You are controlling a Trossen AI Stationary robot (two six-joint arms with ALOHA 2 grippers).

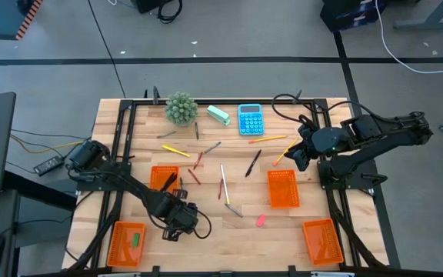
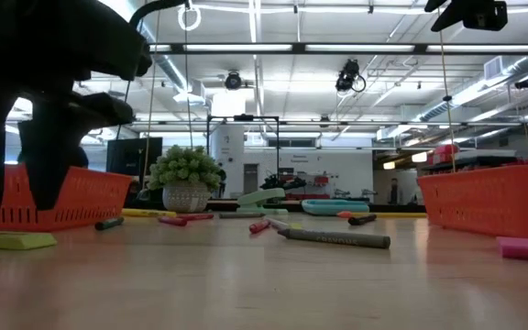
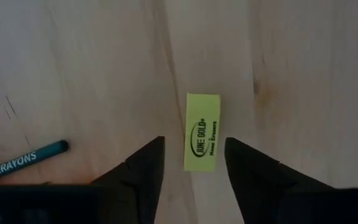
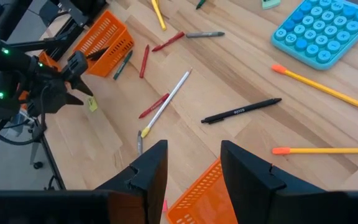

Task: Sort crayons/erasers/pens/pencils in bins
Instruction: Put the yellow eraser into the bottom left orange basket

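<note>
- The left gripper (image 3: pixel 191 163) is hovering low over the counter (image 3: pixel 92 74), its fingers (image 3: pixel 145 168) standing apart on either side of a yellow-green eraser (image 3: pixel 202 132) that is lying flat on the wood (not lifted).
- Just beside that eraser, a teal crayon (image 3: pixel 23 162) is lying on the counter.
- Seen from above, the left gripper (image 1: pixel 177 219) is sitting just beside the bin (image 1: pixel 126 244) holding a green eraser (image 1: pixel 136 240).
- The right gripper (image 4: pixel 192 165) is waiting well away from that bin, near the blue calculator (image 1: pixel 250 119), fingers parted and holding nothing.
- A pink eraser (image 1: pixel 261 220) is lying between the two gripper positions.
</note>
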